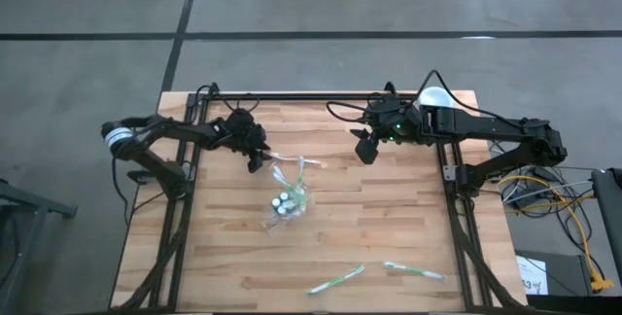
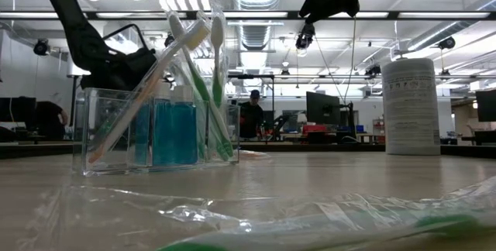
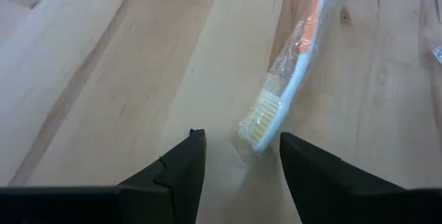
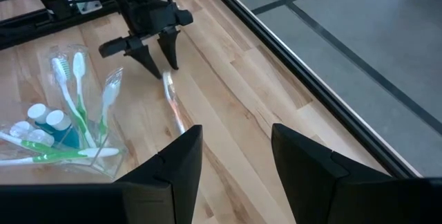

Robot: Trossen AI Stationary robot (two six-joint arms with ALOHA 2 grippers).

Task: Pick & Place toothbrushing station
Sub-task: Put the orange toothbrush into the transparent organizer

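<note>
A clear holder (image 1: 283,201) was seen near the middle of the wooden bench (image 1: 389,227). It held several green-and-white toothbrushes (image 2: 203,80), heads up and leaning, together with small bottles of blue liquid (image 2: 173,132) with white caps. A wrapped orange-and-white toothbrush (image 3: 286,92) lay flat on the bench beyond the holder. The left gripper (image 3: 238,156) was lowered over its bristle end, jaws apart and straddling the head; contact could not be made out. The right gripper (image 1: 365,150) was held above the bench toward the far right, jaws apart and empty. Two more wrapped green toothbrushes (image 1: 337,278) lay near the front edge. In the low view they were only a blur of plastic. A white canister (image 2: 411,105) stood at the far right corner.
</note>
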